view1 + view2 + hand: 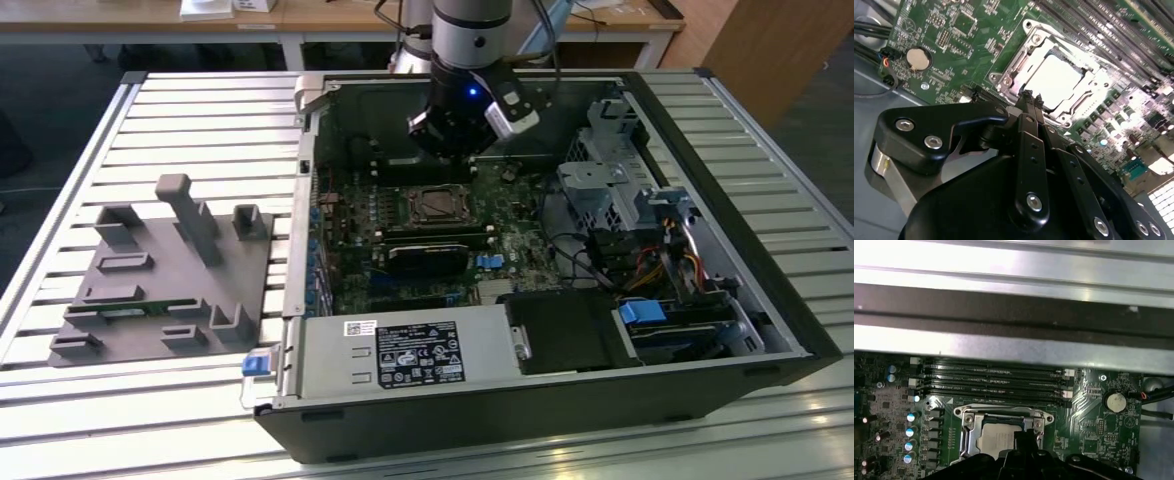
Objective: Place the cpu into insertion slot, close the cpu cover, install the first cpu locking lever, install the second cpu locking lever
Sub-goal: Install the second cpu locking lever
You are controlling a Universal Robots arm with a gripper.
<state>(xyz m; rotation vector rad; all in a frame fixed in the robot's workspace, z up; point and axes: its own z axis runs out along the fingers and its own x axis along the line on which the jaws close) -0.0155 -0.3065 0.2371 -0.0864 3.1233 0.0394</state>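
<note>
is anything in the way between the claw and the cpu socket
Nothing visible. The claw hangs just above the insertion slot; the cpu sits inside it, with the cpu cover framing it.

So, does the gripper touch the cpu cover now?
Cannot tell. In the second wrist view the gripper overlaps the cpu cover's edge; no gap or contact shows plainly.

A slatted metal counter (174, 110) carries an open black computer case (561, 400) lying on its side, and, towards the exterior view's left, a grey moulded fixture tray (160, 300) just beside it.
</note>
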